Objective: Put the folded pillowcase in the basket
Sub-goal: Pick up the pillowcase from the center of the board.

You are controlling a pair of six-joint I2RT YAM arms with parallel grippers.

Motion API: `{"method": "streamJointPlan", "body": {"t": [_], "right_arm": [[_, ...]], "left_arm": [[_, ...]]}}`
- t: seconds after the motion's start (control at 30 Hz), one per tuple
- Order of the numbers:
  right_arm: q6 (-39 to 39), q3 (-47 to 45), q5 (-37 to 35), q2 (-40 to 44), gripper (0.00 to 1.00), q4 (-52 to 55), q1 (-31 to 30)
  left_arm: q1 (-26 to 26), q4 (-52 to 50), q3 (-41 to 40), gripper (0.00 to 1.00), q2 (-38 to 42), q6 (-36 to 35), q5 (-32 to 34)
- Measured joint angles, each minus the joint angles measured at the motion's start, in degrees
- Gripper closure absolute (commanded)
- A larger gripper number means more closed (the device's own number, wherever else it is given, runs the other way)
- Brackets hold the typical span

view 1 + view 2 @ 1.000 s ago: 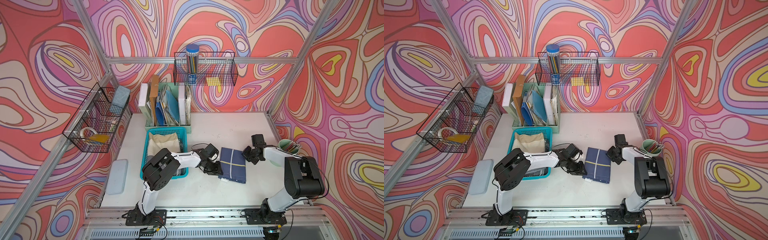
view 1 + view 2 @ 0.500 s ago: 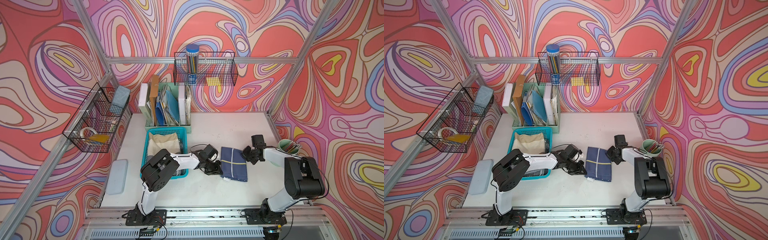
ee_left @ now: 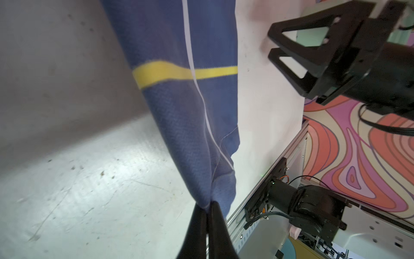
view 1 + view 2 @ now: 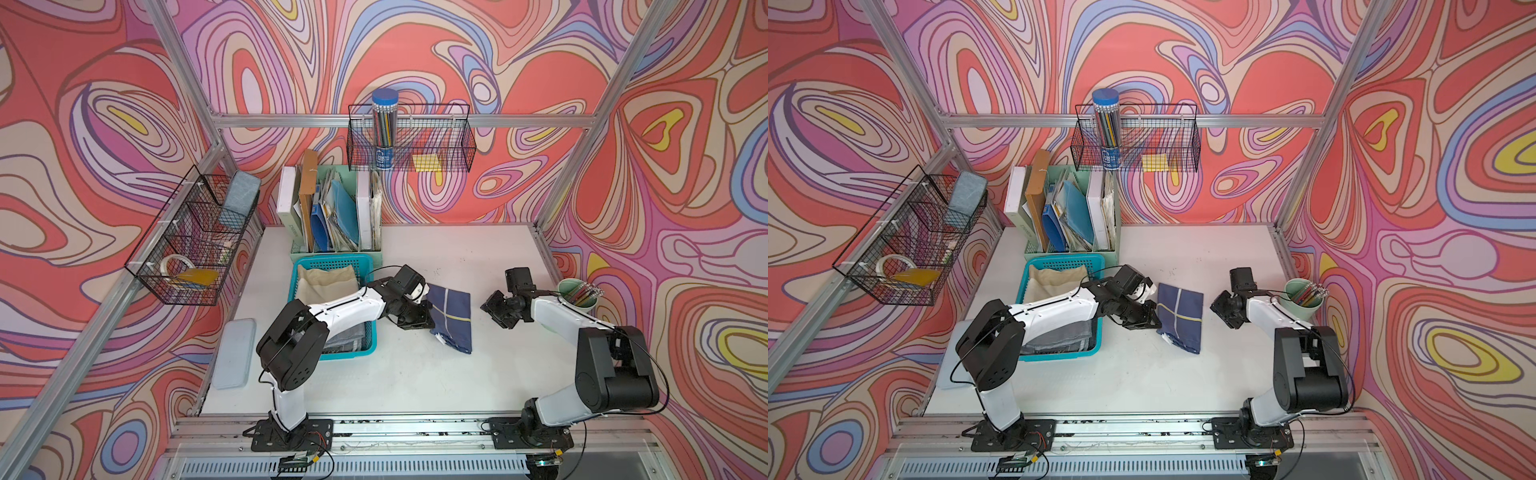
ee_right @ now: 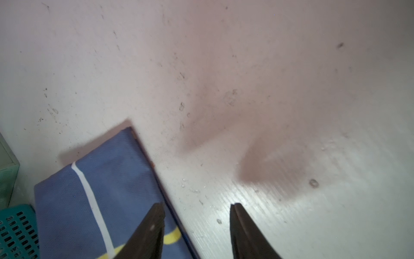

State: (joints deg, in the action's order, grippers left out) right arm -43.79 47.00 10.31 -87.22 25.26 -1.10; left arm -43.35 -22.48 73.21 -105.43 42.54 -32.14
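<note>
Folded navy striped pillowcase [image 4: 455, 309] lies on the white table [image 4: 415, 395] near the turquoise perforated plastic basket [image 4: 332, 262]. Left gripper [image 3: 207, 205] is clamped on its edge; right gripper [image 5: 197, 207] has its fingers apart, off the cloth. Risk — a single-point lift may unfold it, and loose layers may snag the rim.

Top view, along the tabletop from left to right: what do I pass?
Pale grey flat rectangular case → turquoise perforated plastic basket → left gripper, pinching cloth → navy folded pillowcase with yellow stripe → right gripper, open → mint-green cup of pencils.

Matt woven cloth pillowcase [image 3: 190, 112], perforated turquoise plastic basket [image 4: 330, 263], smooth, scuffed, faintly glossy white tabletop [image 5: 268, 89]
</note>
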Motion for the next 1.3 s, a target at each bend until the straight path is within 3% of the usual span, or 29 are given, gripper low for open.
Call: {"method": "streamJointPlan", "body": {"t": [0.23, 0.63, 1.3], "right_arm": [[4.3, 2.0, 4.7, -5.6, 0.5, -1.2, -1.4], [16.2, 21.1, 2.9, -16.6, 0.49, 5.0, -10.6], [18.9, 19.7, -2.9, -18.1, 0.47, 12.3, -12.8]], "left_arm": [[-0.1, -6.1, -0.5, 1.0, -3.2, -3.7, 0.3], [1.4, -14.4, -0.4, 1.0, -5.0, -9.8, 3.8], [2.1, -15.6, -0.1, 1.0, -5.0, -11.3, 4.1]]}}
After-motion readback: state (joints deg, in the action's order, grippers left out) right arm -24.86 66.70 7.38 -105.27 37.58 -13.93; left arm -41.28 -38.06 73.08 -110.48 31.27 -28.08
